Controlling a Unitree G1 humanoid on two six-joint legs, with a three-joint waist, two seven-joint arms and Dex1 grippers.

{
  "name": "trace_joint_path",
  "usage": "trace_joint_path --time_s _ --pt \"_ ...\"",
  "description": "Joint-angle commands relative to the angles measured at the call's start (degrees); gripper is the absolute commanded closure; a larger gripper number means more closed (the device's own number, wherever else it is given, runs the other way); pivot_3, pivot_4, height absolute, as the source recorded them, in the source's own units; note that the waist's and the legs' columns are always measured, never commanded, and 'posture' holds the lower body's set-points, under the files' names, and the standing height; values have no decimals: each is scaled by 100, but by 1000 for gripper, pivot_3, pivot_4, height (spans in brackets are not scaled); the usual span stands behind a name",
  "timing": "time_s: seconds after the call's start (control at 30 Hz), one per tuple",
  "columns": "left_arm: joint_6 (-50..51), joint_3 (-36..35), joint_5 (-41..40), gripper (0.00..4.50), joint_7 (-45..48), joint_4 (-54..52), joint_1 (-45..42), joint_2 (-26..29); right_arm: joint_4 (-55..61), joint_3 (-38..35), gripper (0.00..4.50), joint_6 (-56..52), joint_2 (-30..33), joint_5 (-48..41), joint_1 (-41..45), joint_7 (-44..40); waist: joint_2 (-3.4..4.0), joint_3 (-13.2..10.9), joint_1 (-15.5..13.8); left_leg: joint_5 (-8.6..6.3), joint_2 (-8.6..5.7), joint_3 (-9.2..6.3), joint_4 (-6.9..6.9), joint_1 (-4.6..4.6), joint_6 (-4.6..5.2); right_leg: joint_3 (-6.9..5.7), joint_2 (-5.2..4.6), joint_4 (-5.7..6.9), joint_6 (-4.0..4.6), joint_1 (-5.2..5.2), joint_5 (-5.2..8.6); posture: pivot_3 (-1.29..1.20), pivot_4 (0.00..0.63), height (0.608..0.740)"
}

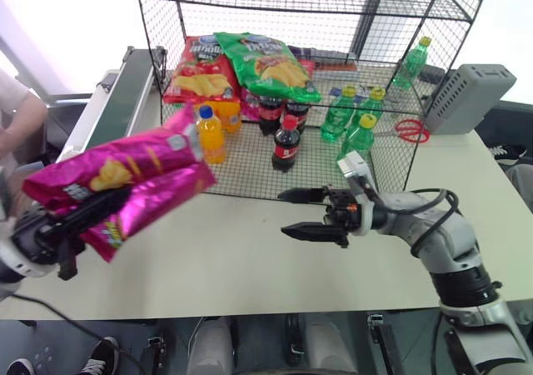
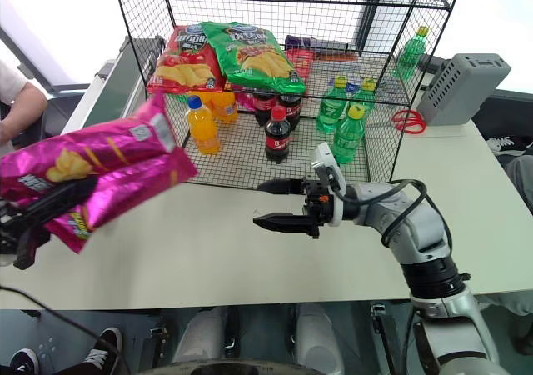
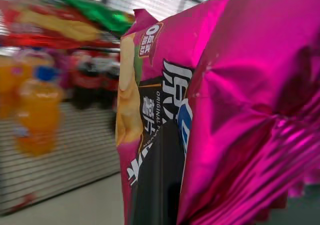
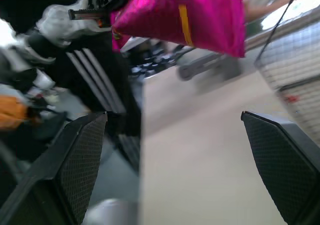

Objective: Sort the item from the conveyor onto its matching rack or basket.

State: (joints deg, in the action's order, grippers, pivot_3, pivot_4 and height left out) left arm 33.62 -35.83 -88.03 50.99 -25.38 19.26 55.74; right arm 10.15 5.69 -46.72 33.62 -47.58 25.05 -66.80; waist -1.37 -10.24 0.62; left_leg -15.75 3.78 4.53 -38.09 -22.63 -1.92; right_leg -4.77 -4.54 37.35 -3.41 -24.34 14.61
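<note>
1. Bag (image 1: 125, 179) is off the conveyor (image 1: 125, 100), clamped in the left gripper (image 1: 79, 217) above the table.
2. Right gripper (image 1: 310, 214) gapes wide, empty.
3. Left to do: placing it on the rack (image 1: 250, 171).

Magenta-pink chip bag (image 1: 125, 179): glossy, crinkled foil film with bright highlights, pinched in the left claw (image 1: 62, 225), whose fingers are matt black. Right claw (image 1: 312, 212): matt black fingers with finely cross-hatched pads (image 4: 82, 160), spread apart. Wire-mesh rack (image 1: 383, 154): thin black wire in a fine grid. Inside it, at 12 o'clock from the right claw, a shiny green chip bag (image 1: 266, 62) and red chip bag (image 1: 196, 71), and clear glossy plastic bottles (image 1: 285, 144). Surface (image 1: 233, 267): smooth, matt, pale beige. Slatted box (image 1: 466, 96) at 2 o'clock: matt grey plastic.
</note>
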Motion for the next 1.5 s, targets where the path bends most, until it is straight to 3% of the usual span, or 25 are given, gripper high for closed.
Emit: trace_joint_path --time_s 0.03,0.1,0.4,0.83,0.97,1.17,1.23,1.33,1.5 --pt "750 548 -938 4450 154 161 -724 32 -142 -370 0 -585 119 -574 266 -126 1 0 5 0 0 0 0 0 0 0 2 0 0 0 0 0 150 740" --pt "1096 869 -1182 4450 211 387 -1201 -44 -298 -609 0 -878 81 -889 398 -68 3 -1 9 0 0 -1 1 1 0 1 7 2 0 0 0 0 150 740" --pt "1942 1658 -760 4450 571 1073 -2521 -473 -64 -942 0 -1683 37 -1662 551 116 3 -2 -1 0 -1 0 2 -3 0 4 11 -1 -2 -2 0 0 150 740" --pt "2023 1833 105 4450 652 1296 -3042 -1241 404 -598 0 -2018 -353 -1883 587 712 1 -1 -1 0 -2 -2 2 -6 0 5 10 -1 -2 -3 -1 0 150 740" --pt "1984 1787 339 4500 697 1270 -3006 -1361 351 -591 1255 -2043 -375 -1867 617 789 1 -1 0 0 -2 -3 2 -6 0 6 10 -2 -2 -3 -1 0 150 740" --pt "1921 1756 667 4500 783 1207 -2962 -1456 423 -431 4243 -1831 -235 -1566 532 661 1 -1 0 0 -2 -3 2 -6 1 6 10 -2 -2 -3 0 0 150 740" --pt "2056 1793 693 4500 736 1246 -2970 -1403 399 -408 4470 -1732 -175 -1449 509 618 1 -1 0 0 -2 -3 2 -6 1 6 10 -2 -2 -3 0 0 150 740" --pt "2108 1813 728 3544 619 1343 -3071 -1447 391 -460 4470 -1526 -49 -1245 424 562 1 -1 0 0 -2 -3 2 -7 0 6 9 -3 -2 -3 0 0 150 740" --pt "1929 1755 1053 1023 583 1292 -3076 -1511 679 -1122 4470 -1057 405 -1148 -94 566 0 -1 -31 0 -4 -4 2 -14 1 4 7 -11 -3 -4 0 0 150 740"
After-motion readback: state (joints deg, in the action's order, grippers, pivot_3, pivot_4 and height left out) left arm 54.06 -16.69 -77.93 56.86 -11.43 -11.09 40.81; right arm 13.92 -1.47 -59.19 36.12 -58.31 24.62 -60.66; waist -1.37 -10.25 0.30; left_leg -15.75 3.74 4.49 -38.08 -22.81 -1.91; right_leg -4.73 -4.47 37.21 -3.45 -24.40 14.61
